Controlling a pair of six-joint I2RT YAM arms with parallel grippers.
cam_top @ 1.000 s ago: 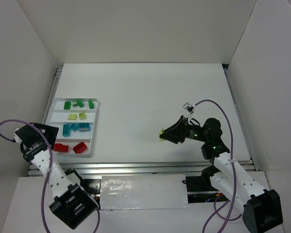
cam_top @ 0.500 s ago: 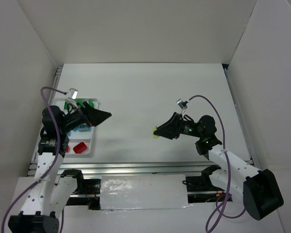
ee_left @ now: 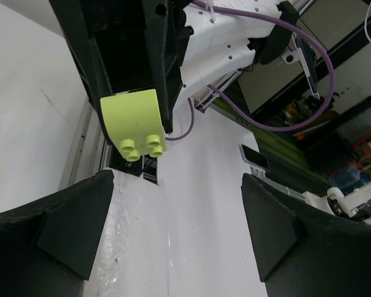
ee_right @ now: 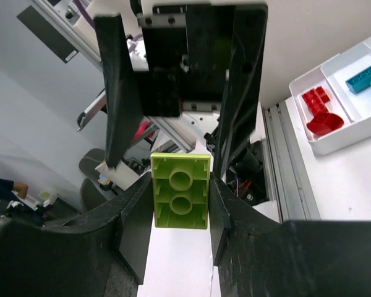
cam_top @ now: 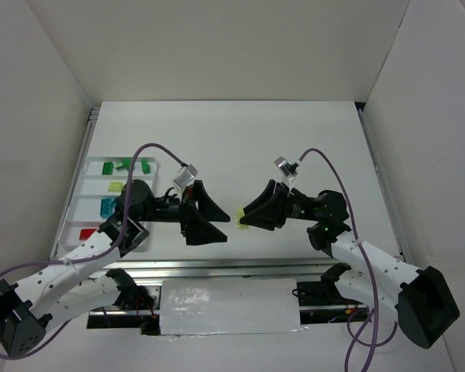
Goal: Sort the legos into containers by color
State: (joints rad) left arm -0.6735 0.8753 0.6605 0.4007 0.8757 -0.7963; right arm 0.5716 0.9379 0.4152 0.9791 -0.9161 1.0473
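White walls (cam_top: 217,46) on three sides, white table (cam_top: 294,139), even light.

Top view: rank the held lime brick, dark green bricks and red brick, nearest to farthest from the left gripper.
1. Held lime brick, just right of the left gripper.
2. Dark green bricks, in the tray's far compartment.
3. Red brick, in the tray's near compartment.

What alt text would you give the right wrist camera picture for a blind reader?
The right gripper clamps a lime-green plastic brick, hollow underside toward the camera. Facing it, the left gripper stands open. At the picture's right edge, a white plastic tray holds red bricks and teal bricks.
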